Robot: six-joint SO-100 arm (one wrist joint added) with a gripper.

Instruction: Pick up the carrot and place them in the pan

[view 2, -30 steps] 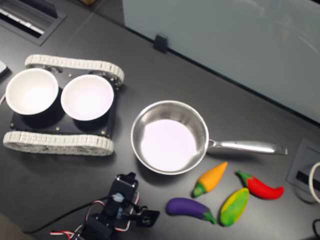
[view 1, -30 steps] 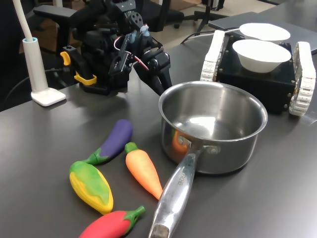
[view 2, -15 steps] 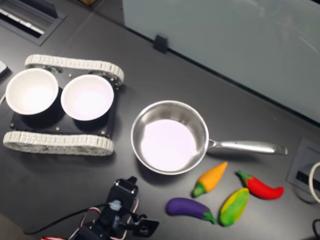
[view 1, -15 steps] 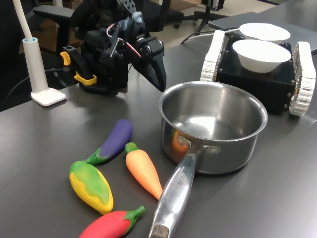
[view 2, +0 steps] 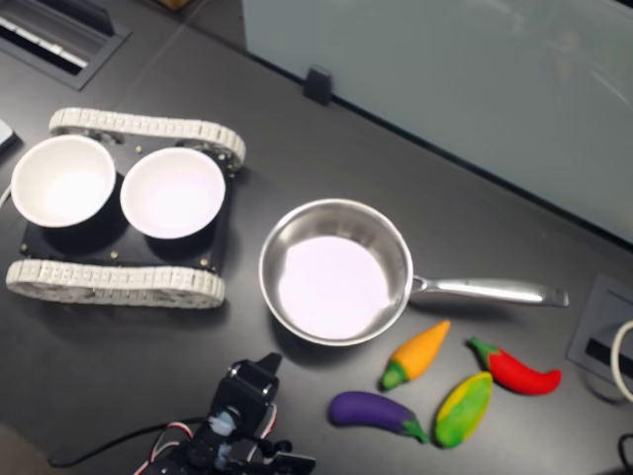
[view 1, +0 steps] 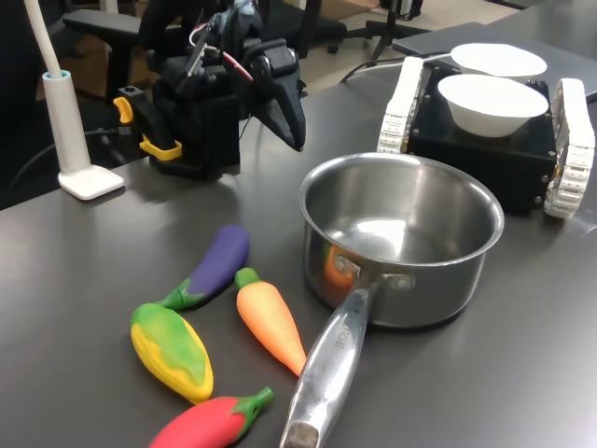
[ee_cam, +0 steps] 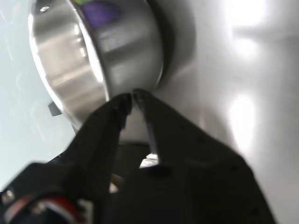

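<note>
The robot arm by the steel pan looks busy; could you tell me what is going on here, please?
Nothing is being handled yet. The arm's tool is shut and empty, raised above the table behind the pan. The pan holds nothing. The carrot lies on the table beside the pan's handle, among an eggplant, a corn cob and a chili pepper. Two white bowls sit on a tracked base further back.

Office or lab: dark desk, swivel chairs, tracked robot base.
</note>
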